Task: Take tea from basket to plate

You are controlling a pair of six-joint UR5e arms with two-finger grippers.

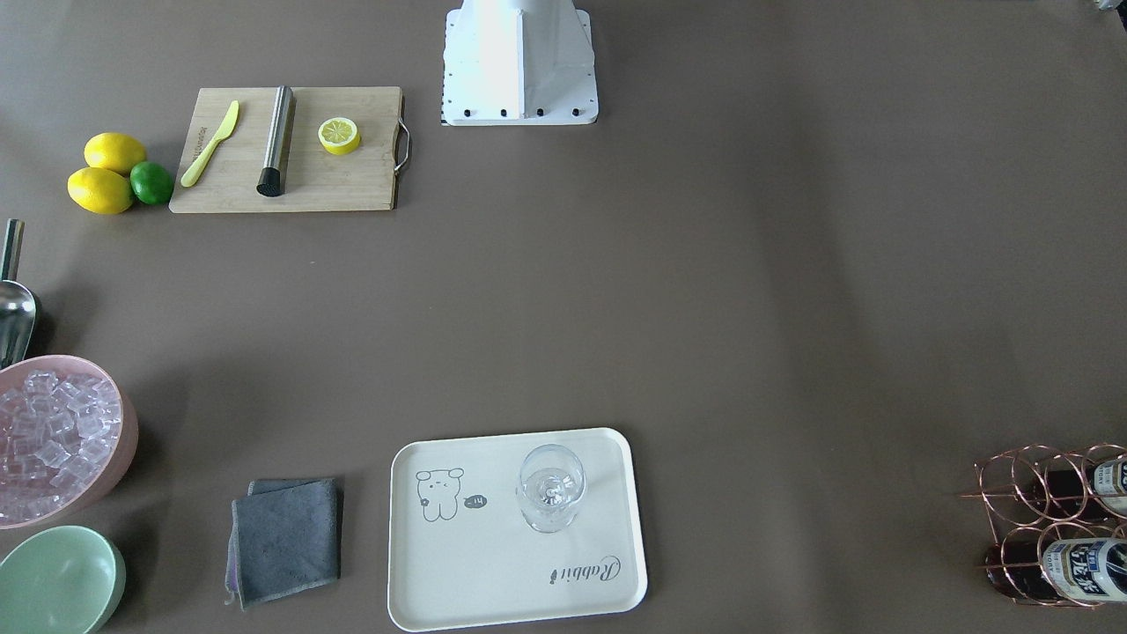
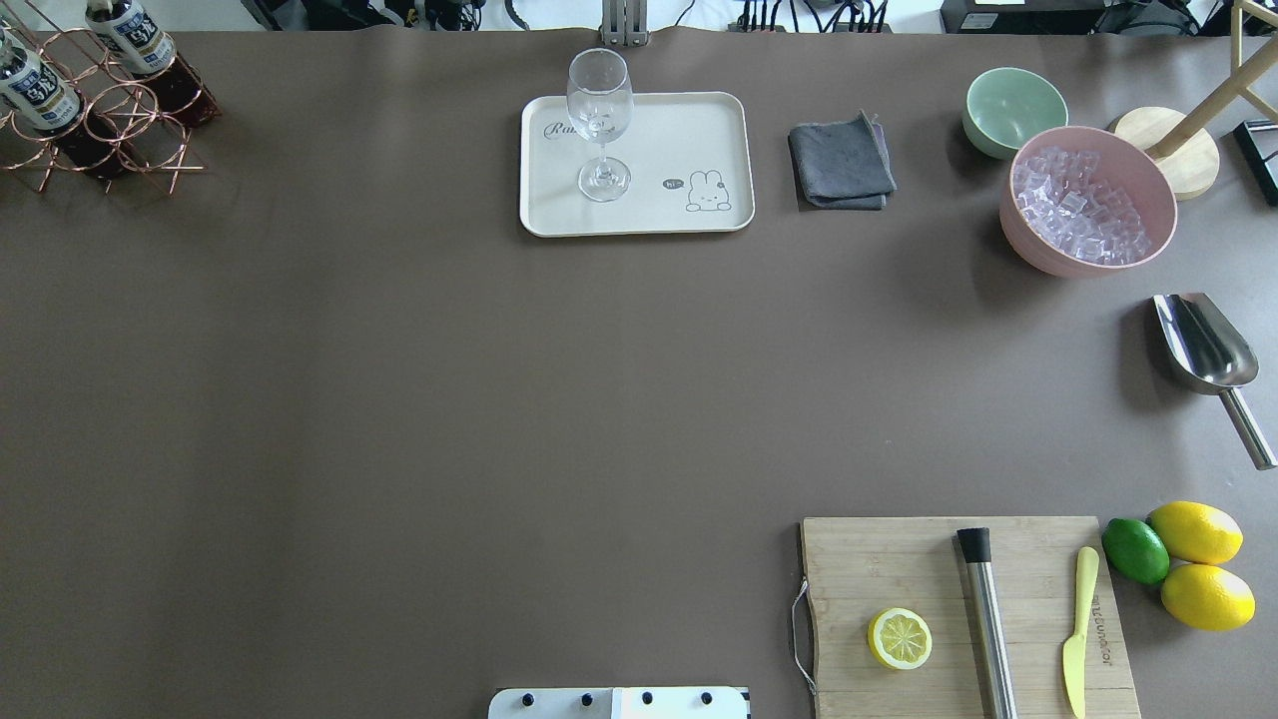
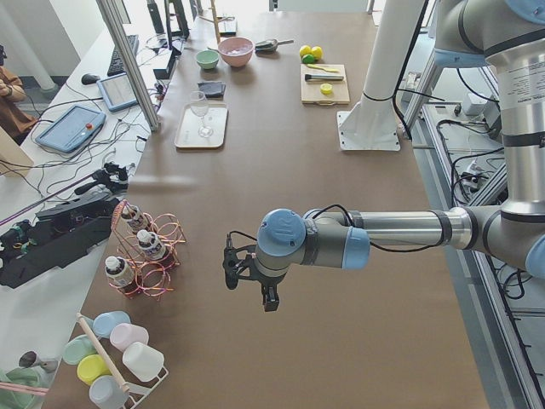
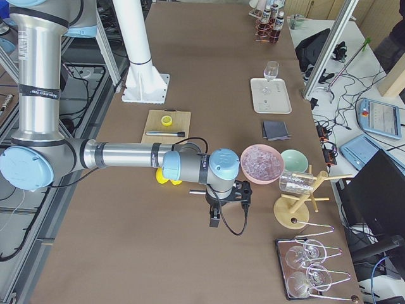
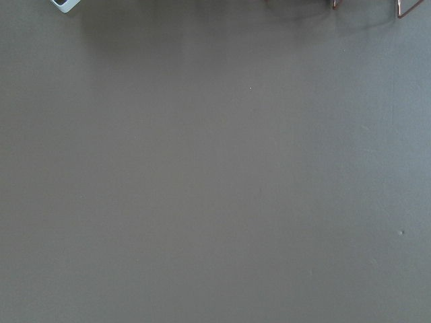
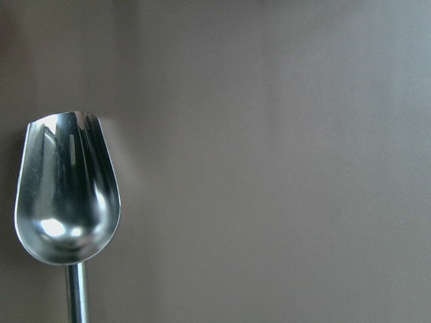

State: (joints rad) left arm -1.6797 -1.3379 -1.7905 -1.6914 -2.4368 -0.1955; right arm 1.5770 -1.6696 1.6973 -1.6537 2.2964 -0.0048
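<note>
The surface (image 2: 399,399) is a matt brown sheet, smooth, with faint folds. The basket (image 1: 1048,527), lower right of the front view, is thin shiny copper-coloured wire. Its bottles (image 1: 1087,568) are clear plastic with glossy printed labels. The plate (image 2: 699,130) looks like smooth cream plastic with a dull sheen, and the glass (image 2: 599,90) on it is clear and glossy. The cloth (image 2: 839,165) is grey, soft and napped. The board (image 2: 899,559) is pale grained wood with a metal wire handle. The scoop (image 6: 67,195) is mirror-polished metal. The bar (image 2: 988,629) is brushed steel with a matt black end, and the knife (image 2: 1078,629) is yellow plastic. The ice (image 2: 1078,205) is clear and glossy, in a matt pink bowl (image 2: 1038,255)
</note>
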